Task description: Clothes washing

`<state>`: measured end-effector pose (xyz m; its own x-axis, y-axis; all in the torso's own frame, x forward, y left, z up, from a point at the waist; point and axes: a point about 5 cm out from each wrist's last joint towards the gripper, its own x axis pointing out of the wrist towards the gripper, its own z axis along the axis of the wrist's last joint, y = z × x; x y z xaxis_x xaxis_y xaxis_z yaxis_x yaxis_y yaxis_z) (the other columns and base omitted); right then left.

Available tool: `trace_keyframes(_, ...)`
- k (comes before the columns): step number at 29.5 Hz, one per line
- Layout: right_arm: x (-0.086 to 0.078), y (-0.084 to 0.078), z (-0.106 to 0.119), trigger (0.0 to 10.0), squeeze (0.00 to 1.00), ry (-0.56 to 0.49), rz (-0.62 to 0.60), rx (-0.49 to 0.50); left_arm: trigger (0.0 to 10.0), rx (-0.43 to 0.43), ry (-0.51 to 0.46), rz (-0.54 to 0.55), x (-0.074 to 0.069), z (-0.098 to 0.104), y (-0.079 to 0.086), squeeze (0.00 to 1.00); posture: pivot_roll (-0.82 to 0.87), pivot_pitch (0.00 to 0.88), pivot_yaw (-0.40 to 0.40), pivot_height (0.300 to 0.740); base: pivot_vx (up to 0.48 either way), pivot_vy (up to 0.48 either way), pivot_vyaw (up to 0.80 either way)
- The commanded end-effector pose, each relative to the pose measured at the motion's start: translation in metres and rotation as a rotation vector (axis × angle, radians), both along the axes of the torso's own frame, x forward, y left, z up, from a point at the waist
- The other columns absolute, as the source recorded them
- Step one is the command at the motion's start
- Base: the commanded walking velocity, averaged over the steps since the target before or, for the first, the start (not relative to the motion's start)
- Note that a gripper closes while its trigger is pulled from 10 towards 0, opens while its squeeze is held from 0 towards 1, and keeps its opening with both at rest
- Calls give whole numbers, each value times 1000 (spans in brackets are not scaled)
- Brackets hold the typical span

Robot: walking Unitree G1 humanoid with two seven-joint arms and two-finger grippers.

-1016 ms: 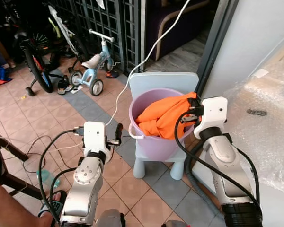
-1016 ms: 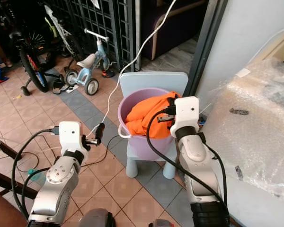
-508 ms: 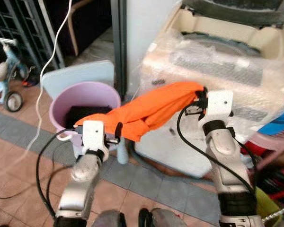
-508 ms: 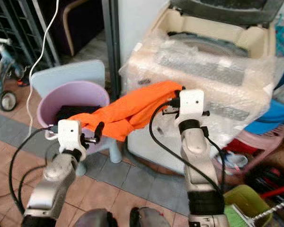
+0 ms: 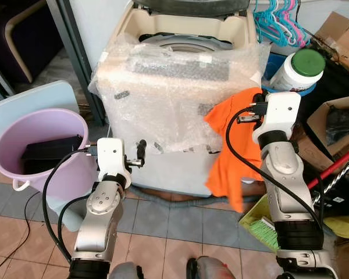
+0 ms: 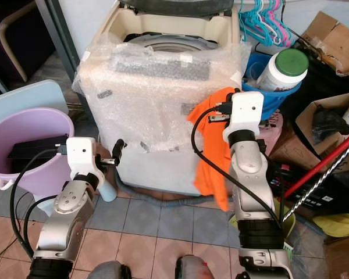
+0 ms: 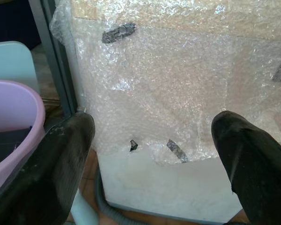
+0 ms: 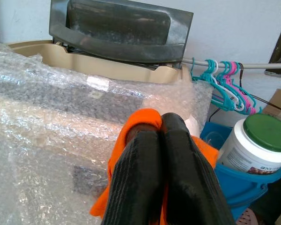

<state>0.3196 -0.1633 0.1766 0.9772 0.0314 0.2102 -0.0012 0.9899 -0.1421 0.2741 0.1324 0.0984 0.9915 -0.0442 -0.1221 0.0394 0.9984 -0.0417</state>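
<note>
An orange garment [image 5: 232,145] hangs from my right gripper [image 8: 160,123], which is shut on its top edge beside the right front corner of the washing machine [image 5: 180,99]. The machine is beige, wrapped in bubble wrap, and its lid [image 8: 122,23] stands open. The cloth dangles above the floor by the machine's right side. My left gripper [image 7: 150,140] is open with nothing between its fingers, held low in front of the machine's left front face. A purple bucket [image 5: 29,145] with a dark item [image 5: 46,152] inside sits on a pale blue chair [image 5: 23,102] at the left.
A white jar with a green lid [image 5: 296,70] stands in a blue tub at the right. Teal and pink hangers [image 5: 276,17] hang behind it. Cardboard boxes [image 5: 337,35], a red-handled tool [image 5: 337,165] and a green basket [image 5: 259,218] crowd the right floor.
The view has swung right from the bucket to the washing machine. The orange garment has left the bucket and now hangs from my right gripper by the machine's right side.
</note>
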Motion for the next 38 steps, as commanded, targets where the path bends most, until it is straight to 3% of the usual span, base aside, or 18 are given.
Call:
trace_keyframes(1, 2, 9, 13, 10000, 0, -57, 48, 13, 10000, 25, 13, 29, 3, 3, 5, 0, 32, 83, -9, 740, 270, 398, 0)
trace_keyframes(6, 4, 10, 10, 10000, 0, -39, 64, 75, 10000, 19, -8, 81, 5, 13, 16, 0, 56, 94, -9, 740, 269, 397, 0)
trace_keyframes(10, 7, 17, 21, 10000, 0, -80, 120, 19, 10000, 58, 7, 82, -2, 8, 23, 0, 50, 111, -10, 740, 293, 380, 0)
trace_keyframes(13, 11, 14, 29, 10000, 0, -103, 132, -8, 10000, 55, 26, 84, -5, 2, 22, 0, 45, 104, -11, 740, 371, 304, 0)
trace_keyframes(18, 25, -2, 53, 10000, 0, -165, 91, -40, 10000, 50, 42, 35, -8, -2, 10, 0, 31, 96, 2, 740, 436, 105, 0)
trace_keyframes(20, 29, -9, 60, 10000, 0, -177, 57, -10, 10000, 62, 53, 21, -9, -4, 8, 0, 30, 96, 1, 740, 480, 0, 0)
trace_keyframes(22, 38, -24, 71, 10000, 0, -187, 2, 76, 10000, 76, 65, 16, -10, -6, 8, 0, 40, 93, 3, 740, 480, 0, 0)
trace_keyframes(26, 46, -30, 93, 10000, 0, -250, 1, 52, 10000, 84, 85, 28, -9, -8, 13, 0, 44, 91, 8, 740, 480, 0, 0)
trace_keyframes(31, 55, -23, 110, 10000, 0, -281, 77, -2, 10000, 89, 99, 49, -11, -10, 15, 0, 47, 95, 9, 740, 467, 0, 0)
trace_keyframes(34, 62, -9, 123, 10000, 0, -299, 172, -132, 10000, 91, 125, 91, -15, -14, 20, 0, 51, 98, 7, 740, 396, 196, 0)
trace_keyframes(38, 69, -1, 138, 10000, 0, -331, 198, -202, 10000, 114, 154, 100, -20, -19, 24, 0, 57, 100, 5, 740, 344, 334, 0)
